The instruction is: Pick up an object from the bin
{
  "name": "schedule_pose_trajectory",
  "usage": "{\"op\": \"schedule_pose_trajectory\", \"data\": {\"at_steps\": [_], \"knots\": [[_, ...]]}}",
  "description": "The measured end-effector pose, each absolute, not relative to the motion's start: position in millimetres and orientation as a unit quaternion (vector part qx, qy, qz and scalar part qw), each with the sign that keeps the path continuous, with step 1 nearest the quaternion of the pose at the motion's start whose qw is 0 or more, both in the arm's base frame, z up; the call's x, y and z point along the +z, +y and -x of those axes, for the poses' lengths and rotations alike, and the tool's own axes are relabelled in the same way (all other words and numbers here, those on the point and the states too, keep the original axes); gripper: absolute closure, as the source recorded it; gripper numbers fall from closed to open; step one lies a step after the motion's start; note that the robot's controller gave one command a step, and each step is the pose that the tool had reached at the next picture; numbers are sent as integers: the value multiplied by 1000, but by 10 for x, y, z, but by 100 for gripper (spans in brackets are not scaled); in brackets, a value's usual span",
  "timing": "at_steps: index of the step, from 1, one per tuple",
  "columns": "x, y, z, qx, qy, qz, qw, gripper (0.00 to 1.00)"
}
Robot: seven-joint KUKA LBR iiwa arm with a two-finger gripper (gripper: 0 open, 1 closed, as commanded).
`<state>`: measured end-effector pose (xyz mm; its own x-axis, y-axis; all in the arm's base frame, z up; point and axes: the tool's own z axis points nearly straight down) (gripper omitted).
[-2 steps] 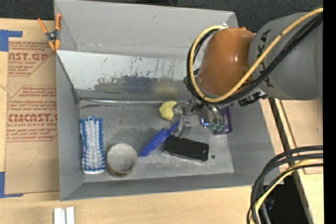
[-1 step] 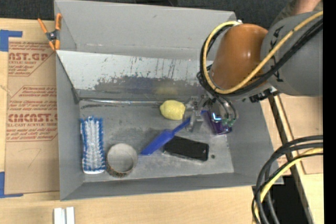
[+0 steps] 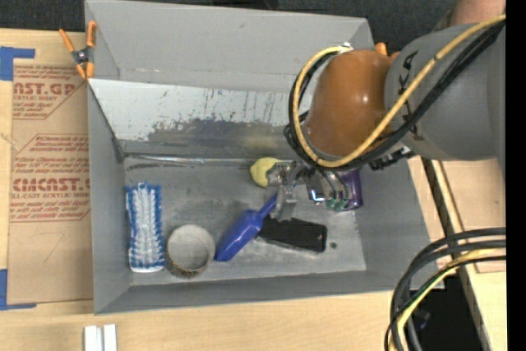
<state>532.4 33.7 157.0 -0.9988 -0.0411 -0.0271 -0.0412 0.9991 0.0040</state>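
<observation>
Orange-covered wrist (image 3: 349, 107), gripper (image 3: 287, 197) over upper end of blue tool (image 3: 241, 233)

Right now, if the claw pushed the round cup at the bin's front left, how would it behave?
The round cup looks hollow and thin-walled, so probably light and slides easily. Opening up, it seems stable; tipped over, its round wall would likely roll.

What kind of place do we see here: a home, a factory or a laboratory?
Probably a robotics laboratory set up for grasping tests. A cabled robot arm reaches into a grey metal bin, and the bin holds unrelated odds: a blue-handled tool, a flat black case, a small round tin.
</observation>
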Motion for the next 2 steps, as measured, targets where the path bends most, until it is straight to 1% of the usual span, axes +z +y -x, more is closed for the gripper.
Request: {"op": "schedule_pose_trajectory", "data": {"at_steps": [1,2], "knots": [[1340,329,-5345,1,1000,9,20,100],[2024,480,-5416,-2,986,165,17,100]]}}
